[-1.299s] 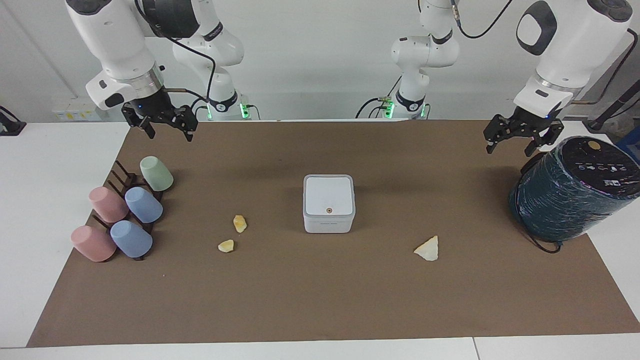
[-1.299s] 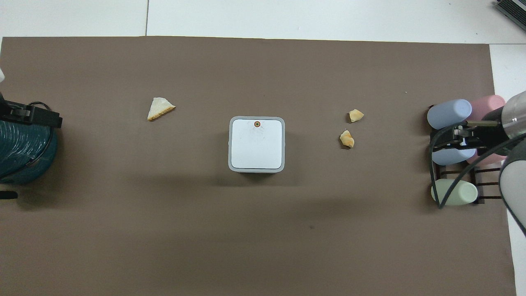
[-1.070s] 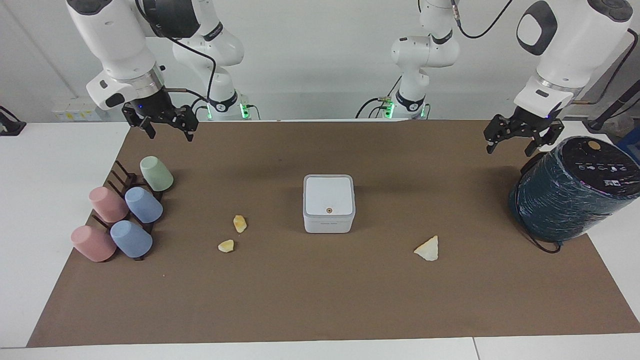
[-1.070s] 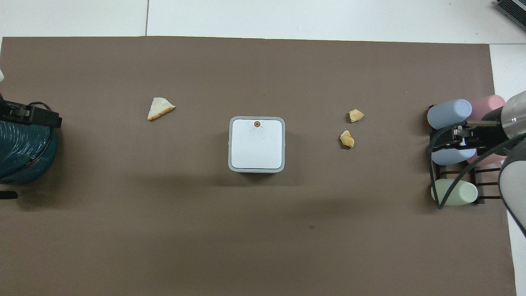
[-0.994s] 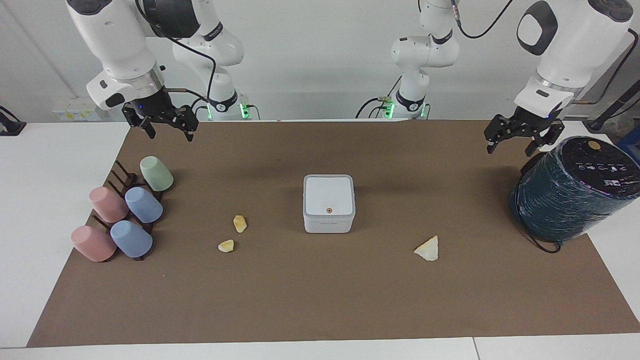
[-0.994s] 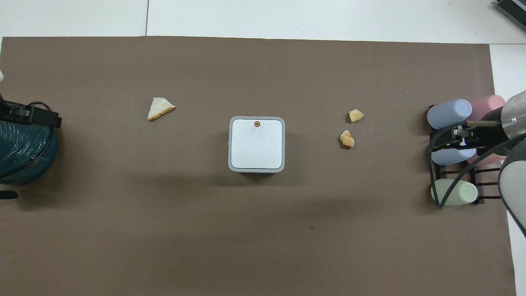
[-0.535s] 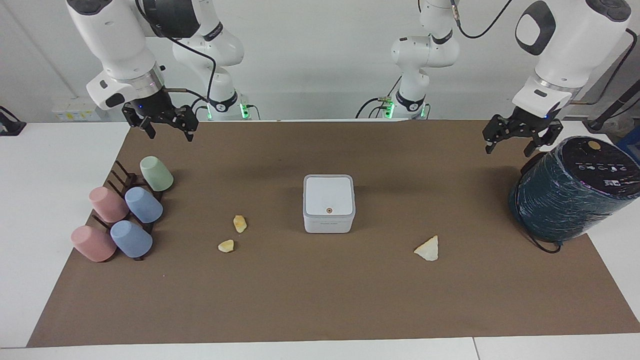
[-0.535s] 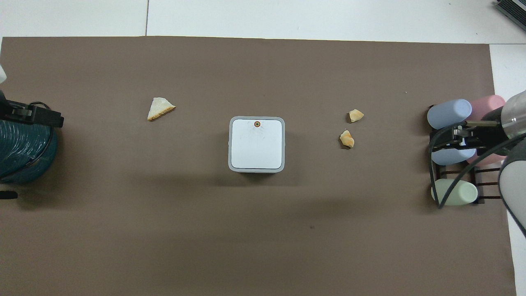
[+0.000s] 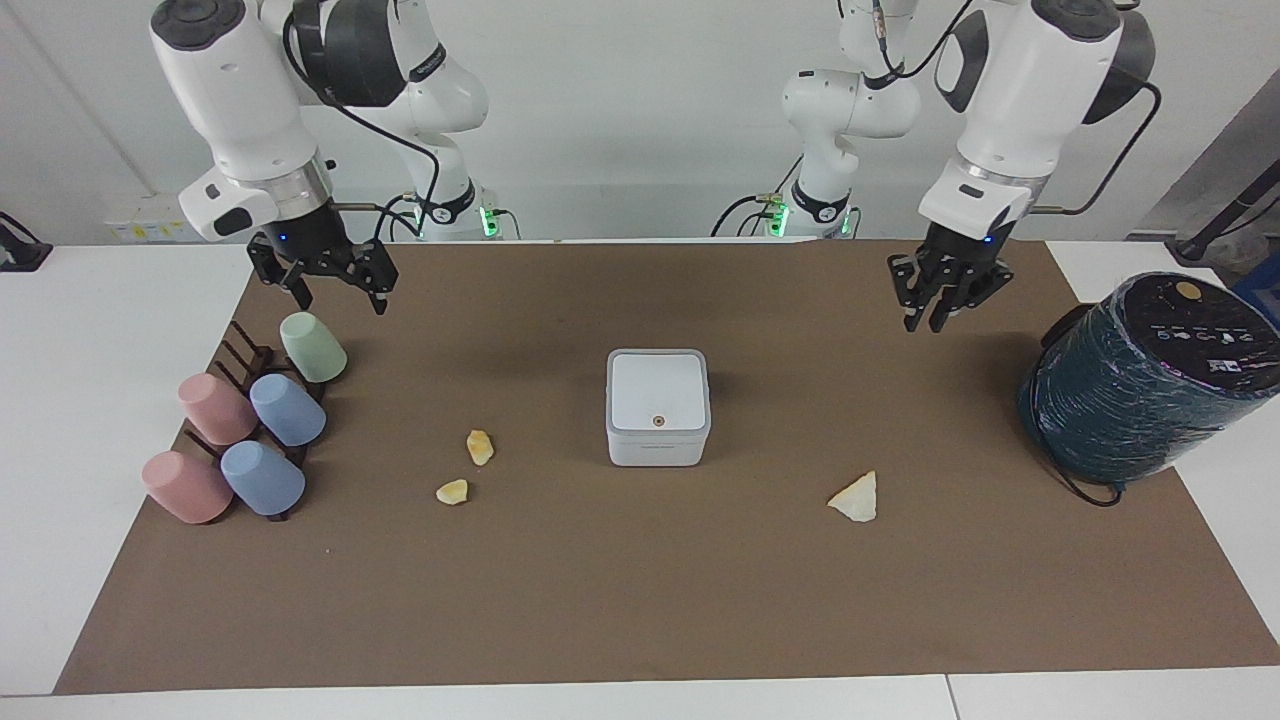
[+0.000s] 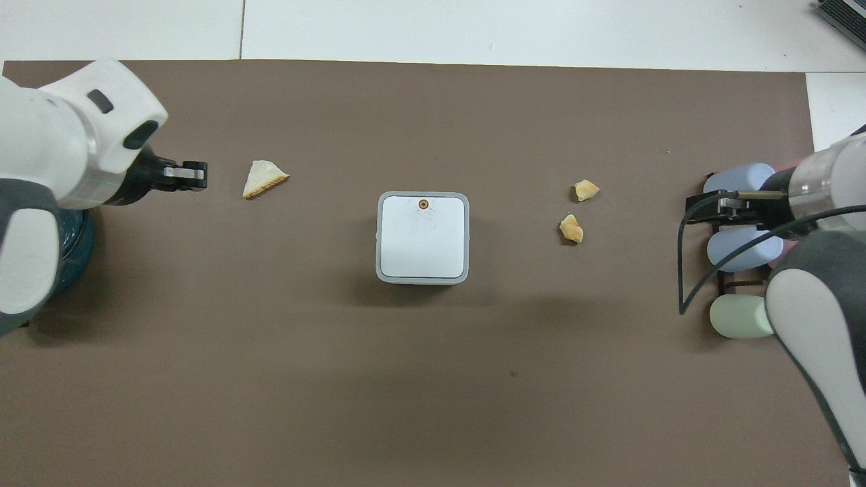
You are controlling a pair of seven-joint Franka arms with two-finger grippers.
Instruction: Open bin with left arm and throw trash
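Observation:
The bin (image 9: 658,405) (image 10: 423,237) is a small white square box at the middle of the brown mat, its lid down with the orange dot showing. Two small cream trash scraps (image 9: 480,447) (image 9: 452,491) (image 10: 586,190) (image 10: 572,228) lie toward the right arm's end. A larger triangular scrap (image 9: 856,498) (image 10: 262,178) lies toward the left arm's end. My left gripper (image 9: 925,325) (image 10: 199,174) hangs partly open, still closing, and empty over the mat between the bin and the teal cylinder. My right gripper (image 9: 340,302) (image 10: 700,206) hangs open and empty over the cup rack.
A dark rack with several pastel cups (image 9: 250,420) (image 10: 741,247) stands at the right arm's end. A big dark teal wrapped cylinder (image 9: 1140,380) (image 10: 71,253) leans at the left arm's end. White table (image 9: 90,400) surrounds the brown mat (image 9: 640,600).
My left arm swung from beside the teal cylinder in toward the bin, and its gripper partly closed. My right gripper dropped slightly over the cup rack. Bin and scraps stayed put.

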